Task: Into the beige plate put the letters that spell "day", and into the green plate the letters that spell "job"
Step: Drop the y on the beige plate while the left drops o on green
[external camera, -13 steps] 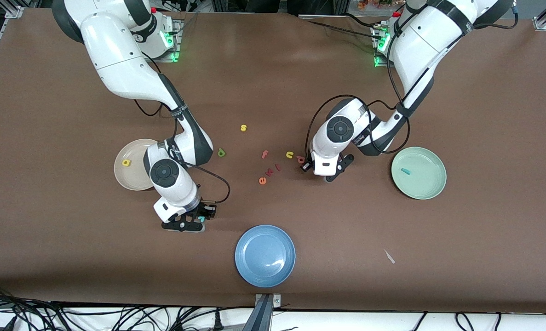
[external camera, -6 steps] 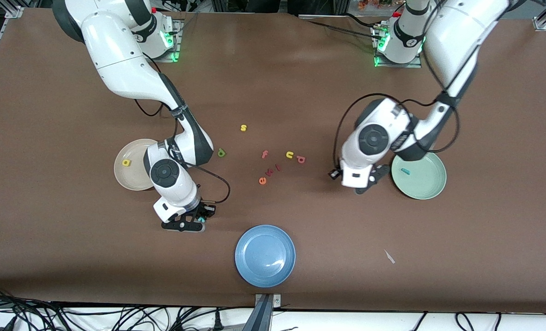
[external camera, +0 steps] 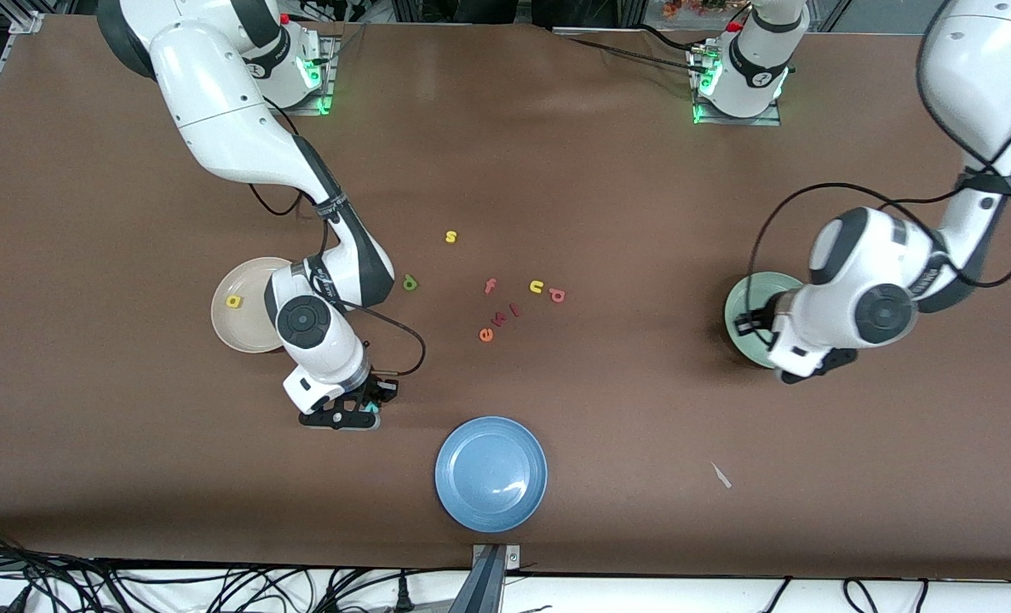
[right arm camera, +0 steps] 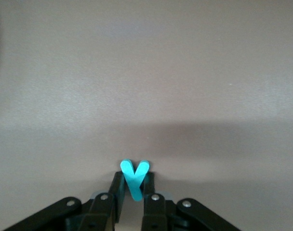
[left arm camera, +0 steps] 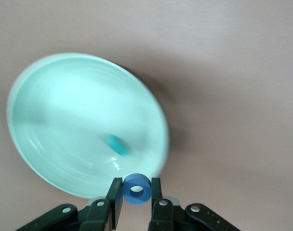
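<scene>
Nearest, the blue plate (external camera: 491, 473) sits on the tabletop. The right gripper (right arm camera: 133, 188), low at the tabletop, has its jaws clenched on the teal "y" (right arm camera: 134, 176). The left gripper (left arm camera: 136, 194) hangs over the green plate (left arm camera: 64, 120), jaws grasping the blue "o" (left arm camera: 136, 188). Farther back, the beige plate (external camera: 245, 328) holds the yellow "a" (external camera: 233, 300); the green "d" (external camera: 410, 283) lies beside it.

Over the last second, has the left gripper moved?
Yes. The left gripper, carrying the blue "o", travelled from beside the pink "b" to the green plate.
</scene>
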`<action>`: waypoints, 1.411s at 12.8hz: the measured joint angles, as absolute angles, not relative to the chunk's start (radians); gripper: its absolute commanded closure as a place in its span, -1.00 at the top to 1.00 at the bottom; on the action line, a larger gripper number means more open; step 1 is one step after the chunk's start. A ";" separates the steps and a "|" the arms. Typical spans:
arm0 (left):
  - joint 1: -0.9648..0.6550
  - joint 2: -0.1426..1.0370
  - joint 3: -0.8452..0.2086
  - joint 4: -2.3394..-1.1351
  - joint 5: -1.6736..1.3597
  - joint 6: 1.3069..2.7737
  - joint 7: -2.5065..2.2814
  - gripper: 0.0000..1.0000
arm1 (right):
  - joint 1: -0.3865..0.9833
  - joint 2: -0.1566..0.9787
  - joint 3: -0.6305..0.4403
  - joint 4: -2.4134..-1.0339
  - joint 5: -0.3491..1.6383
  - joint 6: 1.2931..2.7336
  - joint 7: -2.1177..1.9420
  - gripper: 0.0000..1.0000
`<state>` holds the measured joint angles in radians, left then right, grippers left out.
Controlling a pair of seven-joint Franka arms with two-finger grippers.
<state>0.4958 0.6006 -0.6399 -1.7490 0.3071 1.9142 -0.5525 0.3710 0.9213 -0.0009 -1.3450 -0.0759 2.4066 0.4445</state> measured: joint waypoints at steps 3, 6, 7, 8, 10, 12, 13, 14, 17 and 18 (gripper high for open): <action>0.586 0.638 -0.639 -1.764 0.391 1.914 -0.401 -0.31 | 0.336 0.880 -0.002 -1.341 -0.065 2.313 0.365 -1.00; 0.588 0.693 -0.644 -1.767 0.440 1.917 -0.392 1.00 | 0.280 0.755 -0.003 -1.402 -0.039 2.197 0.191 -1.00; 0.588 0.697 -0.647 -1.766 0.440 1.918 -0.392 1.00 | 0.255 0.691 -0.003 -1.460 -0.036 2.163 0.129 -1.00; 0.588 0.697 -0.654 -1.763 0.440 1.918 -0.393 1.00 | 0.229 0.619 -0.004 -1.537 -0.033 2.140 0.082 -1.00; 0.588 0.687 -0.693 -1.749 0.412 1.913 -0.428 1.00 | 0.186 0.466 -0.004 -1.744 -0.031 2.123 0.042 -1.00; 0.587 0.670 -0.782 -1.745 0.370 1.887 -0.543 1.00 | 0.162 0.336 -0.005 -1.962 -0.030 2.128 0.027 -0.49; 0.582 0.667 -0.835 -1.746 0.368 1.879 -0.625 1.00 | 0.155 0.288 -0.005 -2.045 -0.030 2.135 0.016 0.13; 0.569 0.665 -0.882 -1.747 0.367 1.875 -0.719 1.00 | 0.151 0.254 -0.007 -2.101 -0.030 2.143 0.003 0.31; 0.432 0.665 -0.920 -1.750 0.365 1.909 -1.016 1.00 | 0.148 0.230 -0.015 -2.144 -0.030 2.159 -0.012 0.35; 0.379 0.668 -0.918 -1.754 0.365 1.958 -1.112 1.00 | 0.148 0.232 -0.015 -2.144 -0.030 2.171 -0.012 0.36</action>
